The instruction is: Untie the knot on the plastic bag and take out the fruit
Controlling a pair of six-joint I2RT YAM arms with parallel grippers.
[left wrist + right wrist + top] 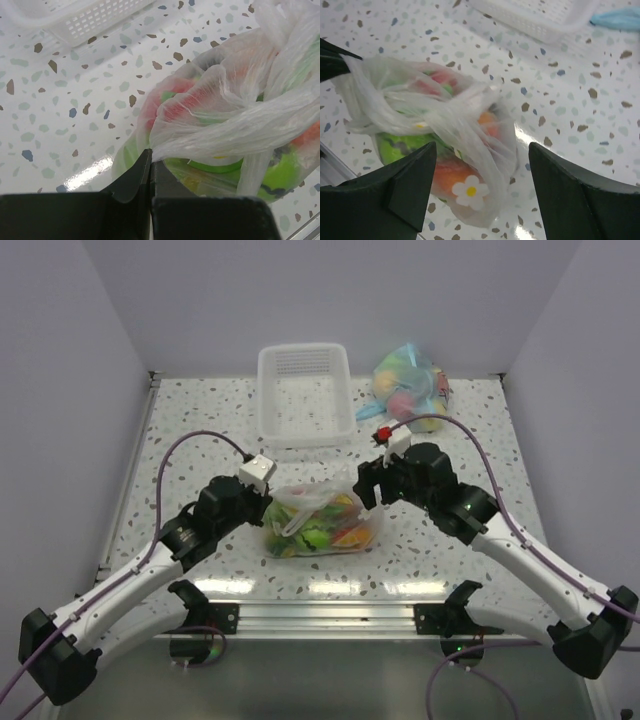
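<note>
The clear plastic bag (322,522) lies on the speckled table between both arms. Fruit shows through it: green pieces (318,537) and orange ones (350,535). My left gripper (151,155) is shut at the bag's left side, pinching a whitish fold of the plastic that runs into its tips. The twisted neck, the knot (240,125), stretches away from that pinch across the bag's top. My right gripper (482,145) is open and hovers over the bag's right end (470,150), one finger on each side of it, holding nothing. An orange fruit (452,175) lies under a white flower print.
A white basket (305,390) stands behind the bag, at the back middle. A blue-tinted bag of pastel fruit (408,385) lies to the basket's right. The table's metal front rail (320,615) runs between the arm bases.
</note>
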